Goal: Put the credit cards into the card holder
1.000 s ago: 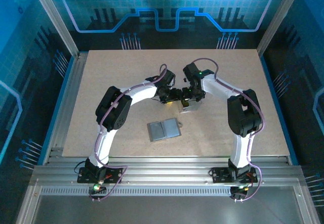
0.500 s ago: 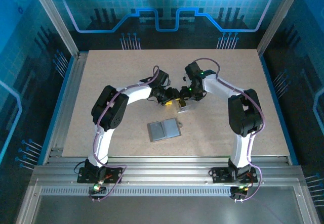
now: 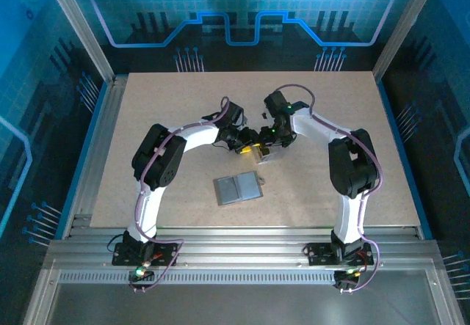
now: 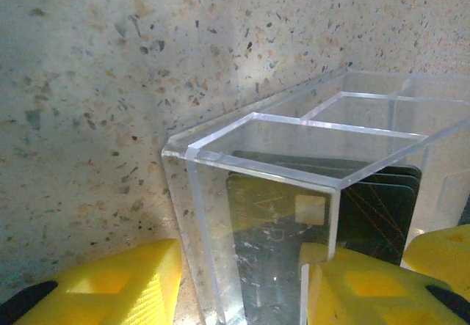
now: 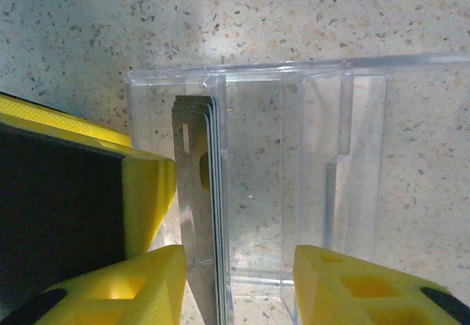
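I am looking down on a speckled beige worktop (image 3: 147, 119) inside a blue-lit enclosure, where both arms are meeting over a clear box (image 3: 269, 154) at the middle. The credit cards (image 5: 200, 215) are standing on edge in its end compartment, their long edges running along the reach of the right fingers (image 5: 367, 285). These fingers are standing apart, one just beside the stack and the other past the next partition. The left fingers (image 4: 110, 285) are straddling the box's left corner, also apart; I cannot tell whether they are pressing on it. The card holder (image 3: 237, 188) is lying open and flat, near and left of the box, closer to the left arm. The right wrist view is giving me the stack edge-on, and the left wrist view the dark card faces through the wall.
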Robot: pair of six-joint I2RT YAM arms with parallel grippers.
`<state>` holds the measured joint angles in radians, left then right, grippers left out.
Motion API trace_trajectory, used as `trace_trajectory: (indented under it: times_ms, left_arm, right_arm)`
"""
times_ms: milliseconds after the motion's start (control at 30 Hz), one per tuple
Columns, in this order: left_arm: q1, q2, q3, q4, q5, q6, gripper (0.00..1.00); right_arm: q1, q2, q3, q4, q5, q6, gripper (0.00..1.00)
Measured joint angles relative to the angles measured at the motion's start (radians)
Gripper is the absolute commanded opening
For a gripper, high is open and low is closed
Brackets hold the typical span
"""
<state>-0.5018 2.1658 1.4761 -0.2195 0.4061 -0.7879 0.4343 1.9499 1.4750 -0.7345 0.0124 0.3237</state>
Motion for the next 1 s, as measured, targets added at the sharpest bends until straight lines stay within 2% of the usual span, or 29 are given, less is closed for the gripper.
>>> trace_trajectory:
  times_ms: [300, 667, 867, 1000]
  left_arm:
    - [0.016, -0.002, -0.018, 0.024, 0.037, -0.004, 0.42]
    - [0.034, -0.016, -0.055, 0.061, 0.054, -0.026, 0.41]
    - [0.037, -0.019, -0.069, 0.084, 0.063, -0.026, 0.41]
    - [0.038, -0.021, -0.074, 0.091, 0.063, -0.026, 0.41]
  right_arm:
    - [0.013, 0.033, 0.05, -0.039, 0.011, -0.026, 0.5]
    - [0.085, 0.06, 0.085, -0.06, 0.201, -0.034, 0.46]
    - [0.099, 0.057, 0.068, -0.048, 0.245, -0.033, 0.48]
    - [0.116, 0.06, 0.065, -0.046, 0.297, -0.031, 0.44]
